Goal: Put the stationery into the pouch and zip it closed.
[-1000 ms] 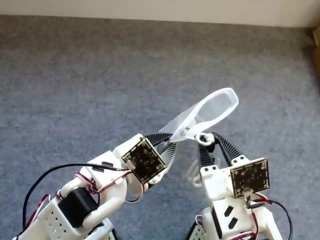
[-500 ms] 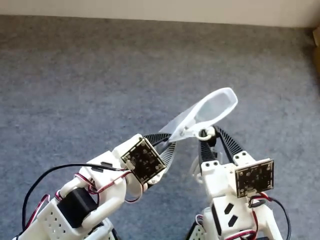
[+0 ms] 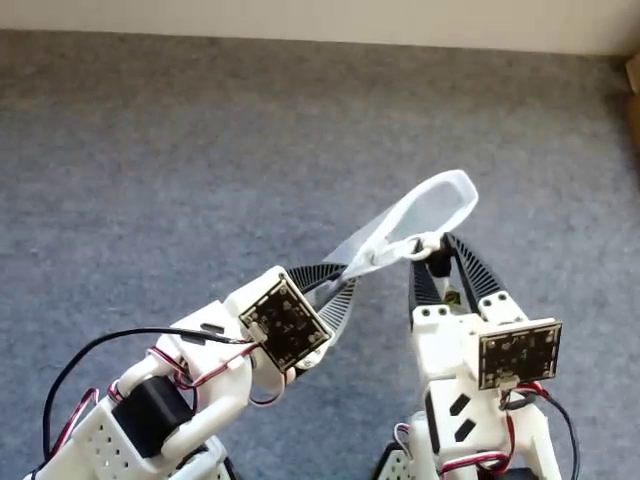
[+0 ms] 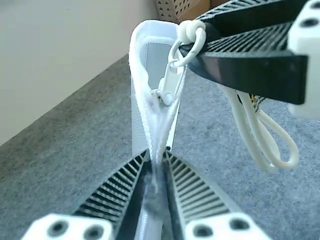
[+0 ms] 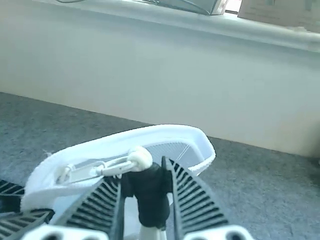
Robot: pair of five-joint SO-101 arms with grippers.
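A translucent white mesh pouch [image 3: 425, 212] is held up above the grey carpet, its far end gaping. My left gripper [image 3: 338, 283] is shut on the pouch's near corner [image 4: 156, 165], pinching the closed stretch of zipper. My right gripper [image 3: 442, 262] is shut on the zipper pull's white cord [image 5: 141, 159], right beside the pouch. The metal slider [image 4: 170, 87] sits partway along the zipper, with the white ring [image 4: 189, 37] pulled taut toward the right gripper's fingers. A loose white cord loop [image 4: 265, 142] hangs under the right gripper. Any stationery inside the pouch is hidden.
Grey carpet [image 3: 180, 160] covers the whole work surface. A pale wall [image 5: 150, 60] runs along the far edge. A cardboard box [image 4: 175, 7] stands by the wall.
My right gripper has moved away from me and to the right, dragging the zipper pull along the pouch. The left gripper has stayed put with the pouch corner.
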